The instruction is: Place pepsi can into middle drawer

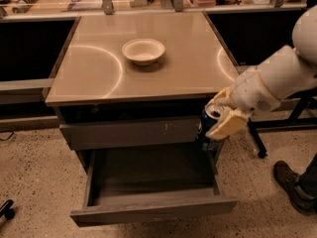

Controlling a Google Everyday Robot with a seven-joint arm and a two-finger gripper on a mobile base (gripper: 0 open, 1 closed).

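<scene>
The pepsi can (204,129) is pinched in the gripper (219,115), held over the open middle drawer's (153,210) right rear corner, presumably for lowering straight inside.

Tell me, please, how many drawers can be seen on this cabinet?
2: a closed drawer front just under the tabletop, and the middle drawer pulled open below it. A lower one may be hidden. The gripper holds the pepsi can over the open drawer's right rear corner.
</scene>
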